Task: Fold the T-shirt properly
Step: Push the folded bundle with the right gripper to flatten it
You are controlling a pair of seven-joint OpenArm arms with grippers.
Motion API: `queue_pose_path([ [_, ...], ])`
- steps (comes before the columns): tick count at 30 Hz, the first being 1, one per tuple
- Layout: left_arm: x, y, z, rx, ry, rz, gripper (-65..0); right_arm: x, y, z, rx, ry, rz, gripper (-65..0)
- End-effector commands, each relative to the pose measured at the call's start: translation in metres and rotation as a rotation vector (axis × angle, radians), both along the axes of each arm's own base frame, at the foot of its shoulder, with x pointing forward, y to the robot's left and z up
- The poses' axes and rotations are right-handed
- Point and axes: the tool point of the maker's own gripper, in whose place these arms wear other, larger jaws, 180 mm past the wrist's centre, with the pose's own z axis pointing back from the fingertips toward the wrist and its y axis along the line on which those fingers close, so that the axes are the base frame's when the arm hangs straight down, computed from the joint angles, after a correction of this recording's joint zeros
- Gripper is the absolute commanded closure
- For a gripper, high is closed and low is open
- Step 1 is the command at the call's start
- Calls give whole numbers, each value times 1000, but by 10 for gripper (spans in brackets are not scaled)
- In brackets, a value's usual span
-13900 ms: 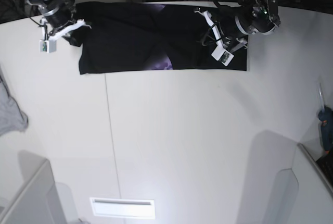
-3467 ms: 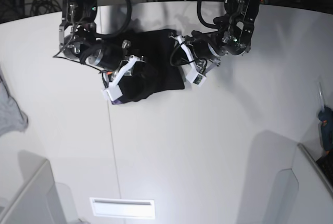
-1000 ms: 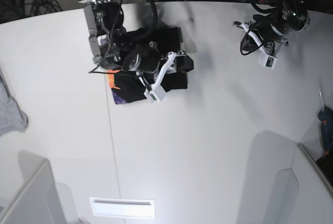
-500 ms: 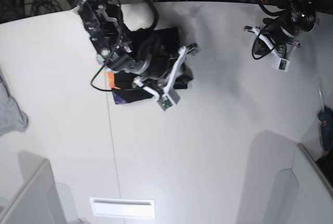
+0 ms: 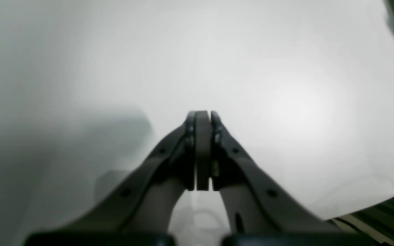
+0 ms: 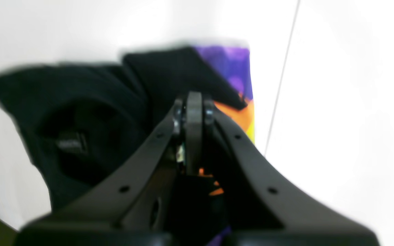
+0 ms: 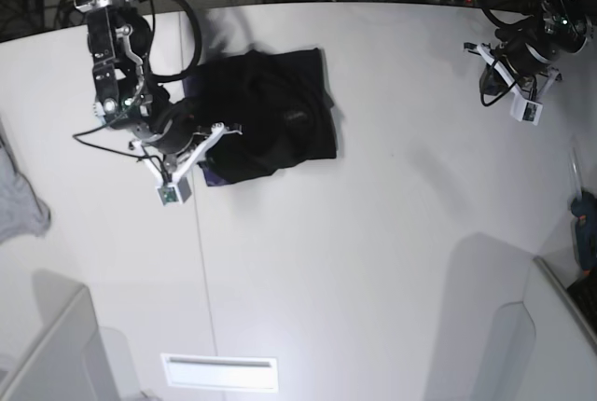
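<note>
The white surface (image 7: 373, 261) fills the base view. The T-shirt (image 7: 266, 117), folded to a black bundle, lies at 11 o'clock, long axis running 9 to 3. The right fingers (image 7: 198, 147), pressed together and empty, sit at its 8 o'clock corner; the left fingers (image 7: 511, 93), closed and empty, are well apart. The right wrist view best shows the coloured print.

No legible text in any view.
A small neck label (image 6: 70, 143) inside the T-shirt (image 6: 91, 112) carries pale marks, too blurred to read. The shirt's purple, orange and yellow print (image 6: 239, 85) shows colour patches only; no letters or numbers made out.
</note>
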Motion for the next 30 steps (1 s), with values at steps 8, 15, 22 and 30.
queue_pose_path([
  [8,4,11,11,18,-38,13,0,-1,-4,-11,12,-12,-25,0],
  [15,4,19,15,32,-46,31,0,-12,6,1,34,-36,-7,0],
  [22,4,18,15,31,-45,29,0,-19,10,-13,32,3,4,0],
  [30,4,18,15,31,-45,29,0,-37,56,-18,72,32,116,0],
])
